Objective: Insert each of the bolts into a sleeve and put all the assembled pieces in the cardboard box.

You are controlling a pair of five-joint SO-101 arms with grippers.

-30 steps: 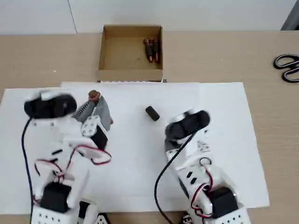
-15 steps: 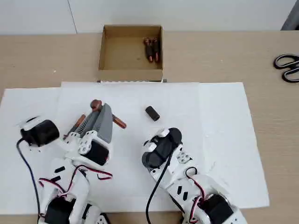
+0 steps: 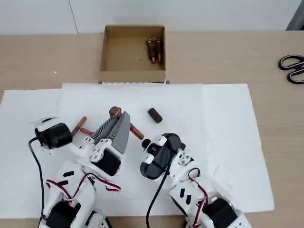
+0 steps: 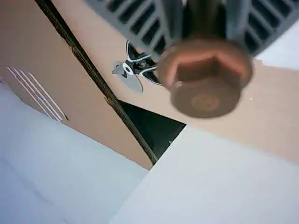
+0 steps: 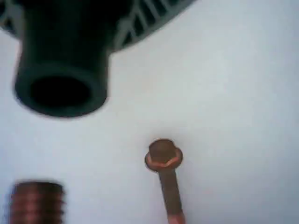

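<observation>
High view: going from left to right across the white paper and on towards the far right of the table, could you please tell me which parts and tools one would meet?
Two loose bolts → the bolt held in the left gripper → the loose sleeve → the scissors.

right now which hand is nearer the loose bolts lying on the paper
Left. The left hand, shut on the held bolt, is just right of the loose bolts in the high view; the right hand, holding a black sleeve, lies farther right, beyond it.
</observation>
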